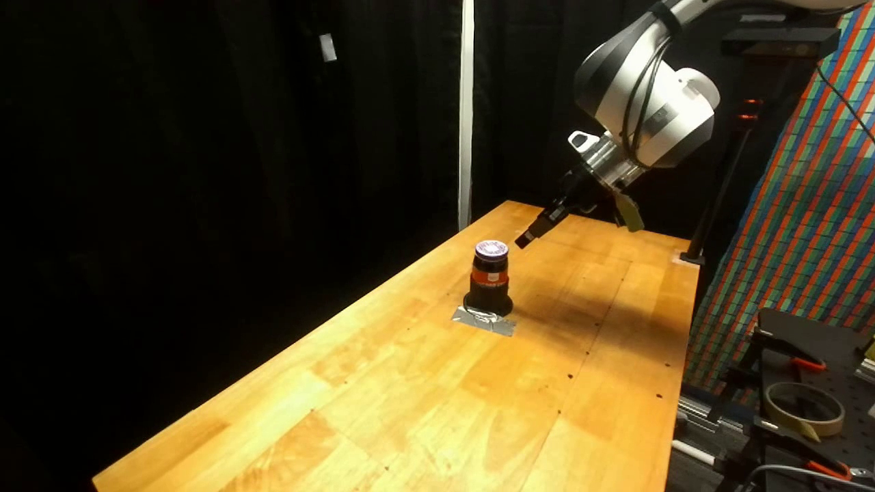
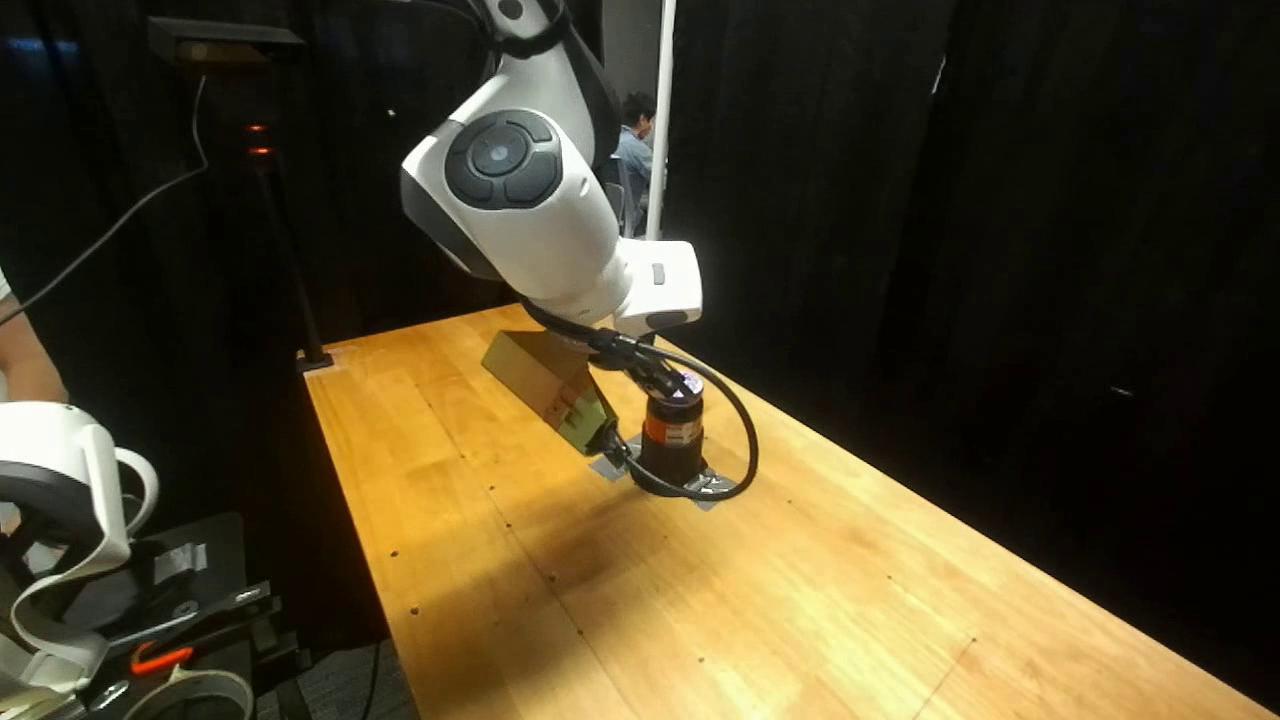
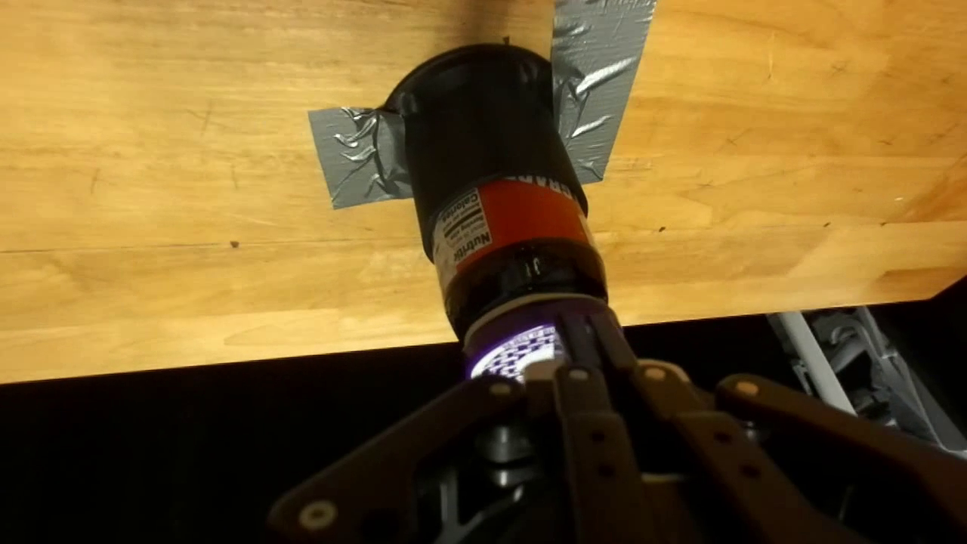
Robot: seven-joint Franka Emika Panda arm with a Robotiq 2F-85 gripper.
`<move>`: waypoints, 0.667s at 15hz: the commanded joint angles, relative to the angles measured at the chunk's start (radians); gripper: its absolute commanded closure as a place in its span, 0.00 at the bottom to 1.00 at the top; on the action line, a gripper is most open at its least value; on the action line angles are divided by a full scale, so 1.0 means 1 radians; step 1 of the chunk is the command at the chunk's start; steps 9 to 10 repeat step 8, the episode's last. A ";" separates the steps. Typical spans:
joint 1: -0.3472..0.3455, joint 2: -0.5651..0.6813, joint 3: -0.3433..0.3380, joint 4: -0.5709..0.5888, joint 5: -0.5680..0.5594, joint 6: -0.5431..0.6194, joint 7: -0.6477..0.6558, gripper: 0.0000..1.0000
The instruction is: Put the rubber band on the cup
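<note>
The cup is a dark jar-like cylinder with an orange label, upright on the table, in both exterior views (image 1: 490, 277) (image 2: 673, 430) and large in the wrist view (image 3: 491, 136). Its lid is purple and white. A thin pale band (image 3: 529, 301) runs around the lid's lower edge; I cannot tell whether this is the rubber band or part of the lid. No other rubber band shows. My gripper (image 1: 523, 240) is close beside the lid, with a small gap in that exterior view. In the wrist view its fingers (image 3: 588, 321) are together, overlapping the lid, with nothing visible between them.
Silver tape (image 3: 600, 83) holds the cup's black base to the wooden table (image 1: 410, 403). A black cable (image 2: 752, 440) loops from the wrist past the cup. A dark side cart with a tape roll (image 1: 803, 408) stands beside the table. A thin post (image 1: 718, 178) rises at the table's corner.
</note>
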 commanded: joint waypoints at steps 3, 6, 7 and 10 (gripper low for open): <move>-0.053 -0.022 0.016 -0.016 0.198 -0.030 -0.218 0.88; -0.047 0.001 0.010 -0.026 0.162 -0.027 -0.169 0.87; -0.048 0.006 0.010 -0.046 0.158 -0.030 -0.161 0.81; -0.048 0.011 0.010 -0.061 0.156 -0.032 -0.157 0.72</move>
